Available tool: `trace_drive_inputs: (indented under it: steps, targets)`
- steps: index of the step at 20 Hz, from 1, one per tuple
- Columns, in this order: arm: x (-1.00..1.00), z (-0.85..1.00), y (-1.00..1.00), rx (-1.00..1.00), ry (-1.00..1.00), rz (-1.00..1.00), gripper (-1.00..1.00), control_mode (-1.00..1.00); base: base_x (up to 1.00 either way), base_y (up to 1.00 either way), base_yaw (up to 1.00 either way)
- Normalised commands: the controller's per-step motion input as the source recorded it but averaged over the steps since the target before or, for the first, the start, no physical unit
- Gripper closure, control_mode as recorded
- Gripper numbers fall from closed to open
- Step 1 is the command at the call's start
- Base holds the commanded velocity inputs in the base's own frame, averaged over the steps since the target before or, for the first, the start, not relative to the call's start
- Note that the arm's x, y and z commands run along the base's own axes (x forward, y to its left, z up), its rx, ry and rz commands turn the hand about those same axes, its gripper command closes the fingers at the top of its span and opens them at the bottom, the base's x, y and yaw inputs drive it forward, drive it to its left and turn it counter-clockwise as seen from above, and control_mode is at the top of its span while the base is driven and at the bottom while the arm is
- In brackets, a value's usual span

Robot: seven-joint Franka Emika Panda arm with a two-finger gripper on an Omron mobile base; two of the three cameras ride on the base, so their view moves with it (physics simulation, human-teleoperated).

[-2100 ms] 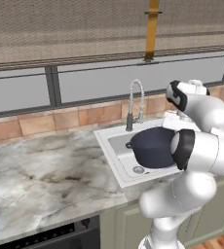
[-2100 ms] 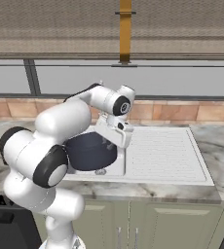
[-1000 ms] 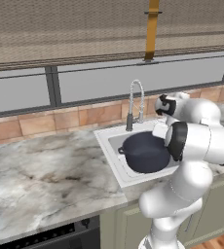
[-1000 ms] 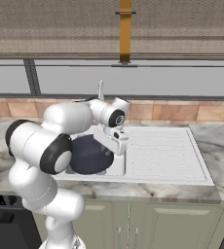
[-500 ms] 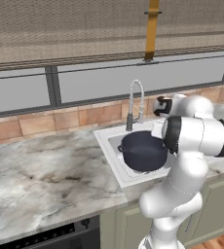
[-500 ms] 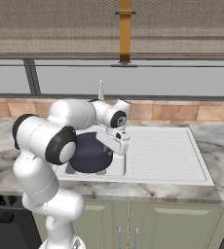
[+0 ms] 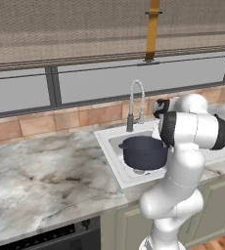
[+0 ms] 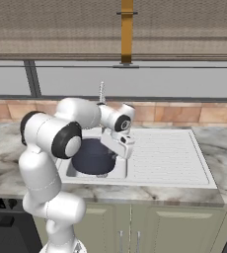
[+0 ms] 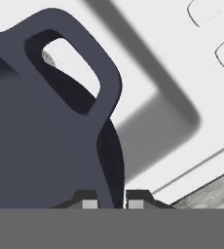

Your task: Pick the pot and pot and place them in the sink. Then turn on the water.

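Down over the sink (image 7: pixel 115 161) now, arm folded tight above the white basin. Navy-blue pot (image 7: pixel 144 152) sitting low inside the basin at about 9 o'clock of the robot's elbow in the left base view, rim up, upright, one small loop handle poking out at its 9 o'clock side. From the right base view, same pot (image 8: pixel 92 157) dark and round in the basin, tucked at 8 o'clock of the white hand. Gripper (image 9: pixel 110 203) pinching the pot's rim: in the hand view the two small dark finger tips (image 9: pixel 89 202) stand close on either side of the thin navy wall, barely a sliver apart, wall caught between them. Pot's loop handle (image 9: pixel 80 68) looming large at 11 o'clock in the hand view, white basin floor visible through the loop. Ribbed drainboard (image 8: pixel 162 155) stretching away at 3 o'clock of the pot in the right base view, bare and pale. Tall arched chrome faucet (image 7: pixel 136 103) rising at 12 o'clock of the basin, against the tan tile backsplash (image 7: pixel 56 122). Marble counter (image 7: pixel 41 176) spreading out at 9 o'clock of the sink. Whether the pot's base touches the basin floor: cannot tell from these angles.
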Motion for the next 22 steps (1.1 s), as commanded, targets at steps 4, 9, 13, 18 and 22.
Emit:
trace_drive_inputs:
  steps: [4,9,13,18,22]
  targets:
    - [0.0,-0.13,0.0,0.0,-0.09,0.0,1.0,-1.0,0.0,0.0,0.0]
    - [-0.01,-0.14,0.0,0.0,-0.18,0.0,1.0,-1.0,0.0,0.0,0.0]
    - [0.0,-0.33,0.0,-0.01,-0.15,0.0,1.0,-1.0,0.0,0.0,0.0]
    - [0.0,-0.17,0.0,-0.03,-0.09,0.0,1.0,-1.0,0.0,0.0,0.0]
    - [0.0,-0.04,0.0,-0.03,-0.03,0.0,1.0,-1.0,0.0,0.0,0.0]
